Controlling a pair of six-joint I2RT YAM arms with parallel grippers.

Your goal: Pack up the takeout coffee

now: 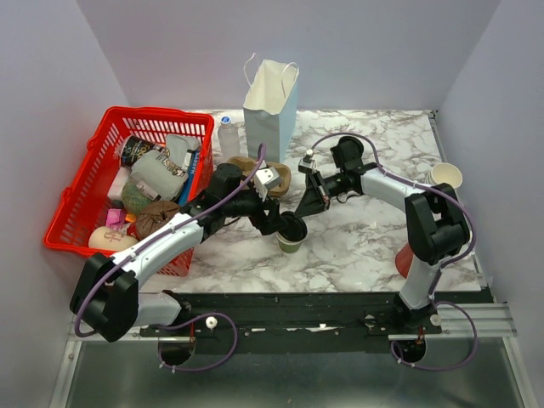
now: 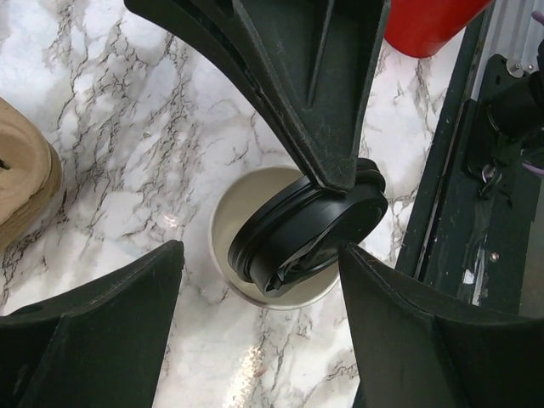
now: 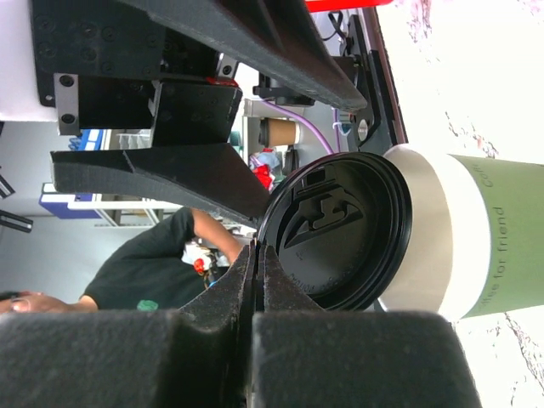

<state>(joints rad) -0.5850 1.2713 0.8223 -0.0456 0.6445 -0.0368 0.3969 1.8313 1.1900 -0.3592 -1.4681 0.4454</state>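
The takeout coffee's olive-green cup (image 1: 289, 246) stands upright on the marble near the table's middle. Its white inside (image 2: 234, 212) shows from above, and its green wall (image 3: 501, 234) shows in the right wrist view. The black sip lid (image 2: 306, 229) lies tilted across the cup's mouth, one edge raised. My right gripper (image 3: 259, 248) is shut on the lid's (image 3: 340, 229) rim and reaches in from behind the cup (image 1: 302, 208). My left gripper (image 1: 285, 228) is open, with its fingers (image 2: 127, 323) to either side of the cup; the left one stands apart from it.
A red basket (image 1: 85, 195) full of goods fills the left side. A white paper bag (image 1: 272, 106) stands open at the back, a clear bottle (image 1: 228, 136) and a tan cardboard cup carrier beside it. A paper cup (image 1: 446, 176) and a red cup (image 1: 405, 259) stand at the right.
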